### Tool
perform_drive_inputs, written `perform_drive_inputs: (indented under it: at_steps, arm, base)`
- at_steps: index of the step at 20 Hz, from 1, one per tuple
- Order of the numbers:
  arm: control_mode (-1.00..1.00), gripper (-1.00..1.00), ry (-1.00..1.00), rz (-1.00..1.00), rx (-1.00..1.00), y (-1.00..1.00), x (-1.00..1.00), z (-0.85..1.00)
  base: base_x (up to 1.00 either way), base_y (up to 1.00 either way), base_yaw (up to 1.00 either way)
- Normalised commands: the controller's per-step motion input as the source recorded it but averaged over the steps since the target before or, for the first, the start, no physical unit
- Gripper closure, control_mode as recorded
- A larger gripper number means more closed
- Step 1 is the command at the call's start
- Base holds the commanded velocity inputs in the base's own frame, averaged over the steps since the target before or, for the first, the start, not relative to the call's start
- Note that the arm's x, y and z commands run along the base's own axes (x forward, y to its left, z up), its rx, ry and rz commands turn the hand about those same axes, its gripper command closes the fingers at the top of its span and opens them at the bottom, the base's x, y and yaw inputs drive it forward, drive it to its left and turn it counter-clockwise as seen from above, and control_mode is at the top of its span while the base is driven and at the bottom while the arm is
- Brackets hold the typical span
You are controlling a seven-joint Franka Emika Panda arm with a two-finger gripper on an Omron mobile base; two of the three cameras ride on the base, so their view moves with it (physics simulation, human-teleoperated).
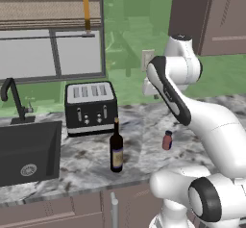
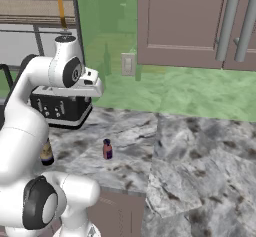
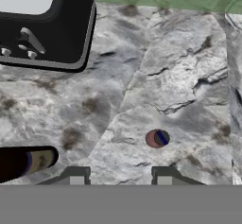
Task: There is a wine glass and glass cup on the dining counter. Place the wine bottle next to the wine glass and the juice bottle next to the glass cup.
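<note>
Jaws [image 3: 120, 176]: spread apart, holding nothing, looking straight down from above the desk [image 3: 179, 76].
Juice bottle [image 3: 157, 138]: upright, just ahead of the right fingertip.
Wine bottle [image 3: 23, 162]: upright, well left of jaws, near toaster [image 1: 91, 107].

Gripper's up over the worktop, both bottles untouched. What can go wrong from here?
1. The wine bottle is tall and slim; a brush from the descending arm might tip it toward the sink.
2. The juice bottle sits off-centre from the open gripper, so a straight descent could miss it.
3. The toaster stands close behind the wine bottle, crowding that approach.
</note>
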Motion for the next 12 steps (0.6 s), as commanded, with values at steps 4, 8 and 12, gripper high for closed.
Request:
perform_drive_inputs:
  at_steps: [4,8,12]
  arm:
    - [-1.00,-1.00,0.00,0.00,0.00,0.01,-0.11,-0.01]
    - [-1.00,-1.00,-0.01,0.00,0.00,0.15,-0.24,-0.02]
    - [-1.00,-1.00,-0.05,0.00,0.01,0.17,-0.38,-0.02]
  base:
    - [0.00,0.00,0.00]
    - [0.00,0.00,0.00]
    - [0.00,0.00,0.00]
